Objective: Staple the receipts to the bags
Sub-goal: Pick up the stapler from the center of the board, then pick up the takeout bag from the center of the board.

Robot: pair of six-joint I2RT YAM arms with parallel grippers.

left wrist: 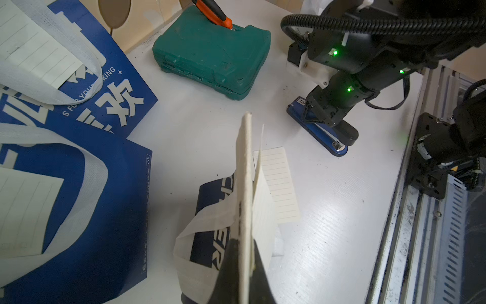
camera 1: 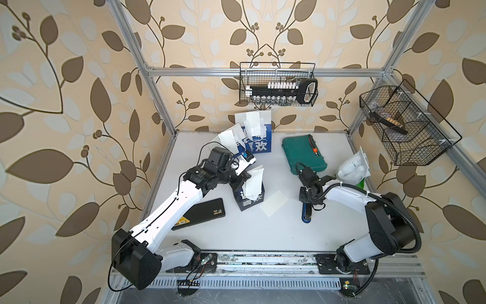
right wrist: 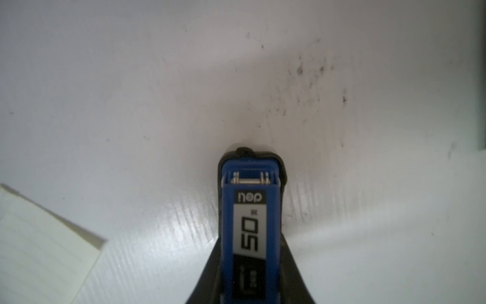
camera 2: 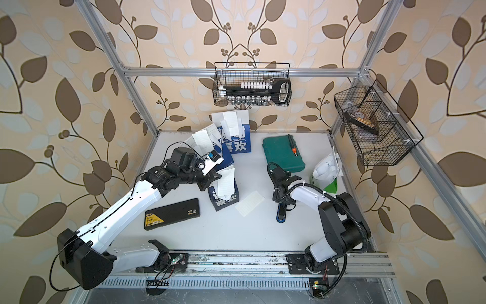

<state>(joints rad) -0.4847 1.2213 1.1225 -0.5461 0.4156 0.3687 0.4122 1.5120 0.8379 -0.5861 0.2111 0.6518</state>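
Pinching bag (camera 1: 249, 201) rim and receipt (camera 1: 253, 180) upright in tight-shut left claw (camera 1: 243, 183). Clamping right claw (camera 1: 305, 204) onto stapler (camera 1: 305, 217), lying 12-to-6 on table (camera 1: 236, 233). Finding bag at 9 o'clock from right claw, past loose receipt (camera 1: 273, 203); likely swinging stapler there next.

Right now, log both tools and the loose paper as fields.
left tool: shut on small navy bag top edge, receipt pinched with it
right tool: shut on blue stapler lying on the table
loose receipt: flat on table between that bag and the stapler
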